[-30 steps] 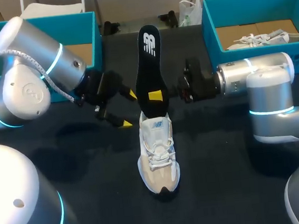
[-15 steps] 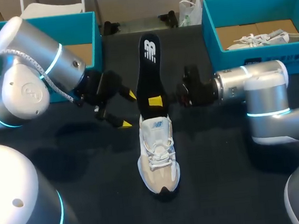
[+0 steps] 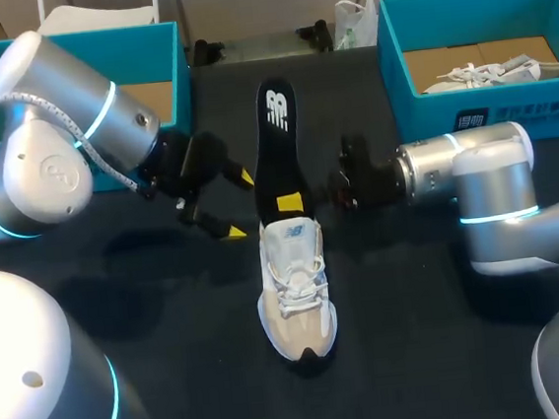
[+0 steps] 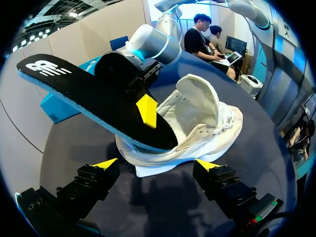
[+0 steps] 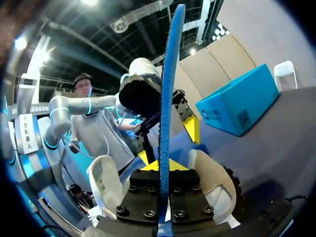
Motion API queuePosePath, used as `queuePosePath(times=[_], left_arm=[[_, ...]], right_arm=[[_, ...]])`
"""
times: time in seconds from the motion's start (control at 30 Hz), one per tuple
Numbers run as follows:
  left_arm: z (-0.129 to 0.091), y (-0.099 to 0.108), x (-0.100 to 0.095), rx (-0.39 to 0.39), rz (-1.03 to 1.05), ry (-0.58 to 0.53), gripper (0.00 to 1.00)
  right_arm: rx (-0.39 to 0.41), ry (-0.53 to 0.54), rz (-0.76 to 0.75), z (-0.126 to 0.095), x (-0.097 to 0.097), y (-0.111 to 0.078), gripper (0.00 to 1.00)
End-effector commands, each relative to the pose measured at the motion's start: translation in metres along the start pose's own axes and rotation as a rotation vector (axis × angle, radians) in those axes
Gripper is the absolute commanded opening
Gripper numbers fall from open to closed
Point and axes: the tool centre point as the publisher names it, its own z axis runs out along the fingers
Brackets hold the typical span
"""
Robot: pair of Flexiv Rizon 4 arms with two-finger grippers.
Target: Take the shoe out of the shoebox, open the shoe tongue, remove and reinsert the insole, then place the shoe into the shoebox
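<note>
The right gripper (image 5: 164,167) is pinching the insole (image 3: 276,150), its end sitting in the shoe (image 3: 295,292) on the table (image 3: 430,334). The left gripper (image 3: 239,204) is hovering spread beside, so the unheld shoe risks sliding.

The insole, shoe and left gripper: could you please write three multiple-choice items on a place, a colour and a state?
1. The lower end of the insole is: A) at the opening of the shoe B) far from the shoe C) under its sole.
2. The insole's top face is: A) red B) black C) white.
3. The left gripper is: A) shut on the insole B) shut on the shoe C) open.
A, its end meets the opening; B, black with a white mark; C, its yellow tips stand apart, empty.
</note>
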Motion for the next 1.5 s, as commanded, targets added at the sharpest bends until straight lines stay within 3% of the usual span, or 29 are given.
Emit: queuePosePath(times=[0.03,0.83,1.0,1.07,1.13,1.17,1.5], left_arm=[[0.0,0.0,0.0,-0.004,0.0,0.002,1.0],[0.0,0.0,0.0,-0.004,0.0,0.002,1.0],[0.0,0.0,0.0,-0.004,0.0,0.002,1.0],[0.0,0.0,0.0,-0.004,0.0,0.002,1.0],[0.0,0.0,0.0,-0.004,0.0,0.002,1.0],[0.0,0.0,0.0,-0.004,0.0,0.002,1.0],[0.0,0.0,0.0,-0.004,0.0,0.002,1.0]], right_arm=[[0.0,-0.007,0.015,0.002,0.003,-0.009,0.0],[-0.007,-0.032,0.137,0.007,0.011,-0.053,0.0],[0.001,-0.048,0.097,0.005,0.011,-0.04,0.0],[0.01,-0.049,0.085,0.006,0.011,-0.034,0.06],[0.013,-0.051,0.071,0.007,0.012,-0.027,0.24],[0.017,-0.051,0.065,0.008,0.013,-0.025,0.27],[0.03,-0.064,0.033,0.013,0.016,-0.009,0.31]])
